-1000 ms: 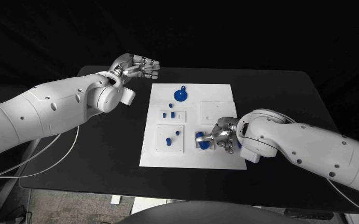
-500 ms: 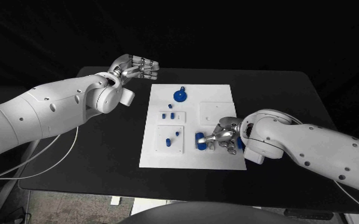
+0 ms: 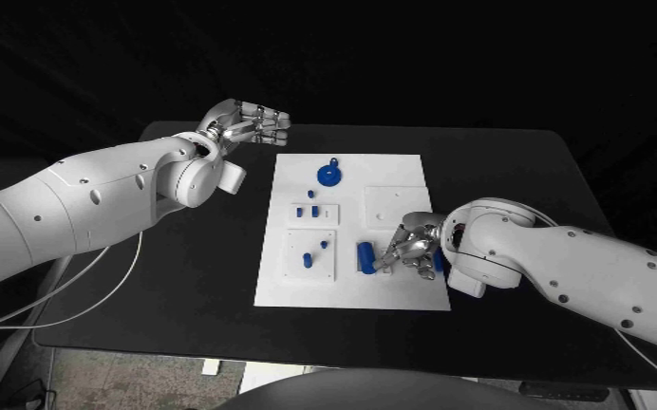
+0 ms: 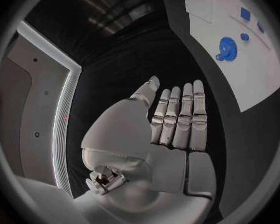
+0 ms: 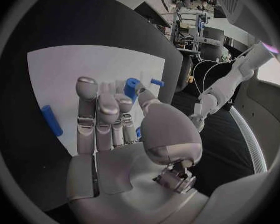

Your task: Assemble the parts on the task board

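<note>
The white task board (image 3: 397, 168) lies mid-table. A blue cylinder (image 3: 366, 257) lies flat near the board's front edge, also seen in the right wrist view (image 5: 51, 120). My right hand (image 3: 412, 247) hovers just right of it, fingers curled closed, not touching it. A second blue piece (image 5: 132, 88) shows past its fingertips, and whether it touches them I cannot tell. A blue gear (image 3: 330, 175) sits at the board's back. Small blue pegs (image 3: 307, 211) stand in a left plate. My left hand (image 3: 248, 125) floats off the board's back left corner, empty, fingers straight in its wrist view (image 4: 177, 119).
Two more small blue pieces (image 3: 315, 251) sit in the front left plate. A bare square plate (image 3: 390, 201) lies on the board's right half. Black table (image 3: 507, 173) surrounds the board on all sides. The gear (image 4: 227, 47) and board (image 4: 209, 10) show beyond my left hand.
My right hand has moved only slightly and is still beside the blue cylinder; the cylinder still lies on the board. The left arm has not moved.
</note>
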